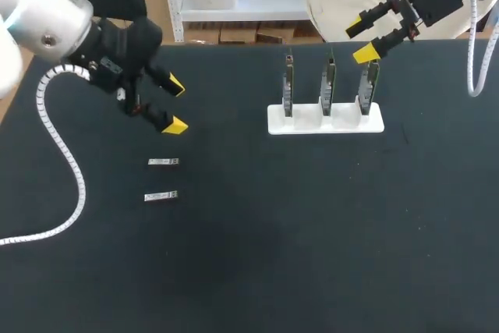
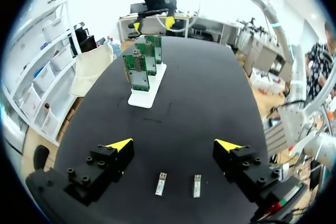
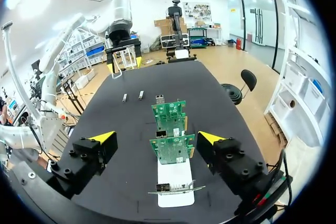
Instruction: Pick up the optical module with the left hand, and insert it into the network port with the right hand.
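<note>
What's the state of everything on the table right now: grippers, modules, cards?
left gripper: open, empty, near the modules
right gripper: open, empty, by the cards
farther optical module: lying flat on the table, not gripped
nearer optical module: lying flat on the table, not gripped
network cards: three, upright in the stand
white stand: flat on the table

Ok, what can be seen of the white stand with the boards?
The stand is a flat white rectangular base, plastic by its look, lying on the black table right of the middle. Three green boards stand upright in it in a row, metal ports near their tops. The right gripper hangs open above its right end, fingers clear of it.
</note>
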